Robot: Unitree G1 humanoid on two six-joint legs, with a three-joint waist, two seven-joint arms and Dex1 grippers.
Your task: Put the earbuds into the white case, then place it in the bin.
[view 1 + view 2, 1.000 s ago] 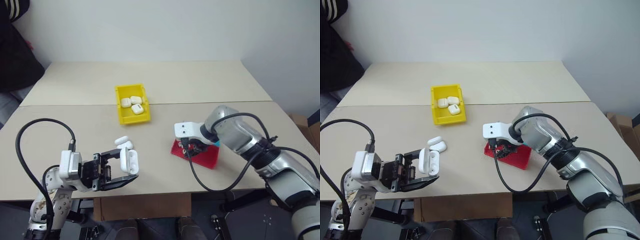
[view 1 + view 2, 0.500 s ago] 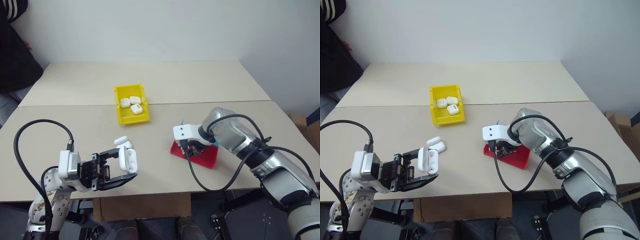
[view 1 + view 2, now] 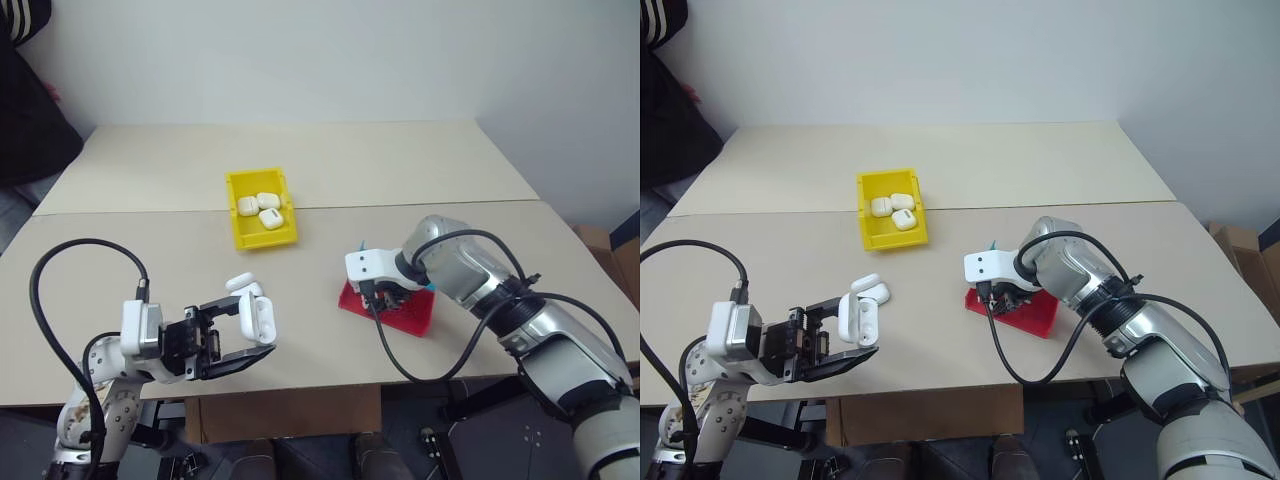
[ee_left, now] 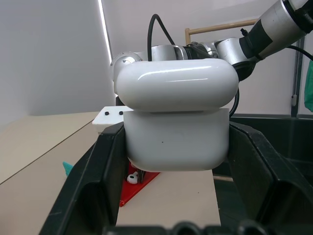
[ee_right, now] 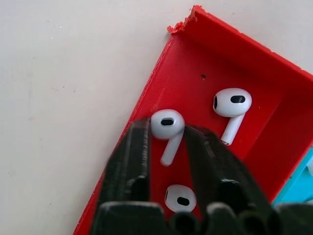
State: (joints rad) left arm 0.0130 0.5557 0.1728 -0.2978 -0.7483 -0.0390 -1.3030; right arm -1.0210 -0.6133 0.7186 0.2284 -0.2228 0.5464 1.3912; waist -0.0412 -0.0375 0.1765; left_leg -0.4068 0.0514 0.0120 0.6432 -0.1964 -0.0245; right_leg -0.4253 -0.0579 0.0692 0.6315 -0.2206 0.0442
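Earbud (image 5: 167, 128) stem lies lengthwise between right fingers (image 5: 138, 155).

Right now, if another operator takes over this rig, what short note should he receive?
Left gripper: shut on the white case, lid open, held above the table's near edge.
Right gripper: down in the red tray, fingers on either side of one earbud's stem; I cannot tell if it is gripped yet. Two more earbuds lie in the tray.
Yellow bin: three cases inside. One spare case lies on the table.
Done: case picked up and open.
Left: lift earbuds, seat them in the case, close it, place it in the bin.
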